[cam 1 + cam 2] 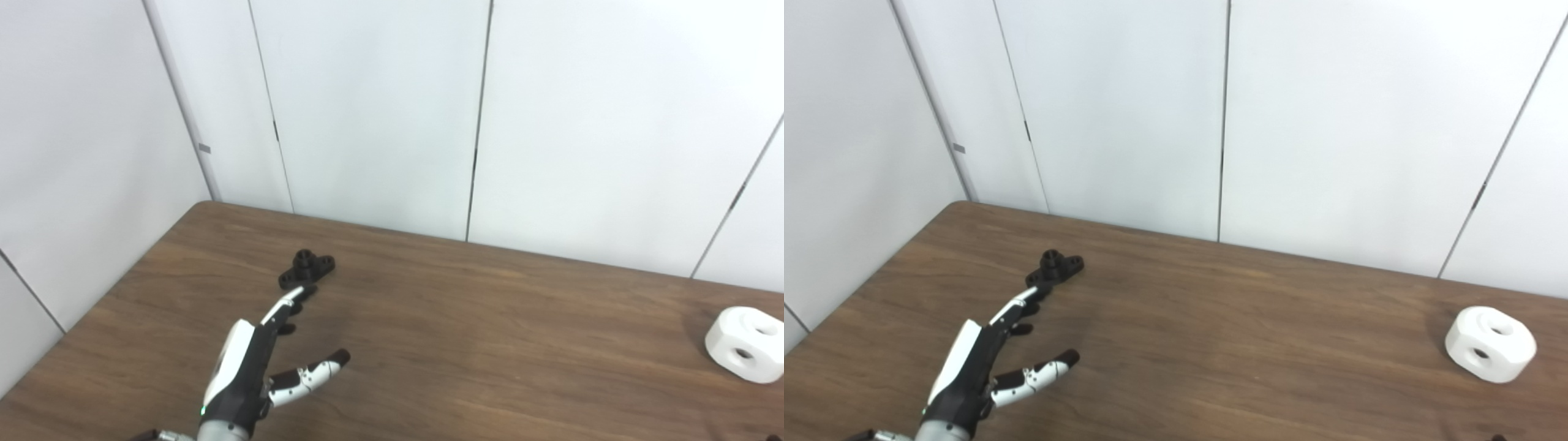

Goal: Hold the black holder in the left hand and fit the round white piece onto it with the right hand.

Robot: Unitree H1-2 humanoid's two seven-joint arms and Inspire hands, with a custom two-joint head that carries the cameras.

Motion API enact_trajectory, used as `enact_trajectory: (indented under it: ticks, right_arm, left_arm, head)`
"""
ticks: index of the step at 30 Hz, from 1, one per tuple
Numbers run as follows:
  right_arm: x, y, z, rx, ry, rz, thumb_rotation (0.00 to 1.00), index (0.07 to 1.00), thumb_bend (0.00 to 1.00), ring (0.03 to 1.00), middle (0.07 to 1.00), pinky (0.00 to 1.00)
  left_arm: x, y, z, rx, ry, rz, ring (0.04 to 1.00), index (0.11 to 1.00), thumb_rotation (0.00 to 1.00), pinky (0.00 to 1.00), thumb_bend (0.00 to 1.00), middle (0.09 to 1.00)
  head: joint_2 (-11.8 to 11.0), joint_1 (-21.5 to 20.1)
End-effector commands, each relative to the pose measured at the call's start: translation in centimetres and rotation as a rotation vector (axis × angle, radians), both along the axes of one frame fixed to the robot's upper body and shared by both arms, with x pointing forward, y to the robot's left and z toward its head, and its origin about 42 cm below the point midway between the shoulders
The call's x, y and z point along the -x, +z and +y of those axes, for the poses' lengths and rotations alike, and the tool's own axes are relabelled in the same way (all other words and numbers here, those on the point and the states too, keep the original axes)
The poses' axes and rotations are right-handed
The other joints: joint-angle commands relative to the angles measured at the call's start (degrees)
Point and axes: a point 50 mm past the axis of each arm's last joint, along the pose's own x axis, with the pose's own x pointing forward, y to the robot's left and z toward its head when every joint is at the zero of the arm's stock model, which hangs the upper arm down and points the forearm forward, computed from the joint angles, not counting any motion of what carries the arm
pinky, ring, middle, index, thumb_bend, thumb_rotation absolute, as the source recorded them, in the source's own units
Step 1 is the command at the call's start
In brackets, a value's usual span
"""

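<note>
The table (490,343) is dark brown with a streaked wood grain. The holder (306,268) on it is plain black, the round piece (1490,344) plain white (its holes look grey). The left hand (257,361) is white and black, with black fingertips (340,356).

No readable text, label, brand, number or sign shows anywhere.

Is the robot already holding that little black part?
No, the black holder lies on the table, with the open left hand just short of it.
</note>
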Motion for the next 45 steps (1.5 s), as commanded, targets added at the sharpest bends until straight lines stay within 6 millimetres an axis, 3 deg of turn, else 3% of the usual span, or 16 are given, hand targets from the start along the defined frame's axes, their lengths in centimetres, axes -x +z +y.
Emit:
enact_trajectory:
  ticks: [1,4,12,19,34,45]
  right_arm:
    - [0.5,-0.1,-0.5,0.024,-0.024,0.027,1.00,0.990,0.58,1.000,0.998,0.97]
    - [0.6,0.0,-0.5,0.034,-0.031,0.023,1.00,0.970,0.58,0.999,0.990,0.96]
    - [0.5,0.1,-0.3,0.033,-0.029,0.005,1.00,0.954,0.53,0.999,0.982,0.95]
    - [0.6,0.3,-0.1,0.038,-0.030,0.013,1.00,0.949,0.54,0.999,0.983,0.95]
    - [0.9,0.2,0.1,0.058,-0.028,0.017,1.00,0.948,0.55,0.999,0.977,0.97]
    - [1.1,0.2,0.3,0.059,-0.029,0.017,1.00,0.952,0.52,0.993,0.974,0.97]
  left_arm:
    - [-0.9,1.3,0.6,-0.088,0.020,-0.043,0.949,0.917,0.36,0.88,0.70,0.947]
    - [-1.6,1.5,1.1,-0.132,0.033,-0.054,0.987,0.926,0.42,0.94,0.69,0.966]
    - [-4.0,1.8,3.0,-0.286,0.093,-0.052,0.988,0.913,0.47,0.90,0.75,0.959]
    - [-6.3,1.6,4.3,-0.384,0.123,-0.005,1.000,0.911,0.56,1.00,0.81,0.972]
    - [-12.3,-0.9,6.5,-0.471,0.199,0.090,0.989,0.882,0.58,1.00,0.83,0.957]
    - [-16.0,-0.9,7.3,-0.505,0.241,0.135,0.989,0.881,0.59,1.00,0.84,0.959]
  head:
    - [0.11,-0.07]
    - [0.24,-0.10]
    - [0.25,-0.33]
    - [0.44,-0.54]
    - [0.76,-1.20]
    - [0.75,-1.51]
